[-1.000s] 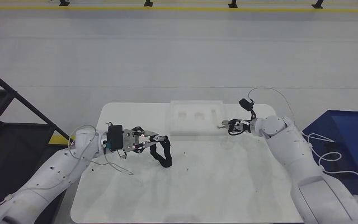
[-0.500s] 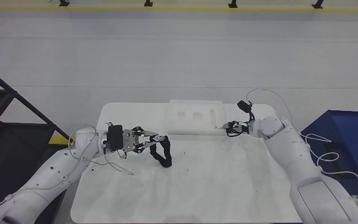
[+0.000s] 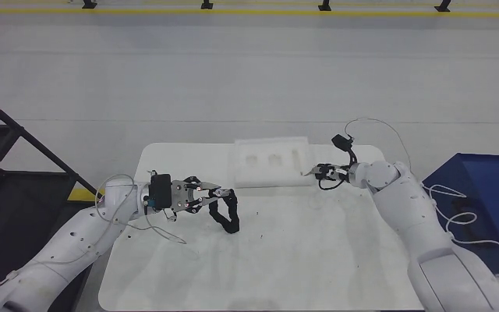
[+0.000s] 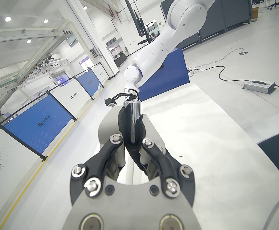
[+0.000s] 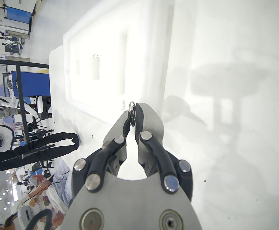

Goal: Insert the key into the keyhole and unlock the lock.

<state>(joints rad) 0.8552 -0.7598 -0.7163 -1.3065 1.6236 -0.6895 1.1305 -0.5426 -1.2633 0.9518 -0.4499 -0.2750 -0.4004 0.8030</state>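
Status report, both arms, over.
Left gripper shut on the lock. Right gripper shut on the key, beside the foam tray. Key not yet inserted; lock across the table.

Bright ceiling lamps (image 4: 8,19); glare bleaches the tray (image 5: 148,43); soft shadows cross the table (image 5: 218,152); wrist-view edges bow.

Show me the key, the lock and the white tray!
key (image 5: 132,118): right wrist view, its thin dark metal edge.
lock (image 4: 132,113): left wrist view, its shiny silver cylinder.
white tray (image 3: 269,145): top view, its far rim.
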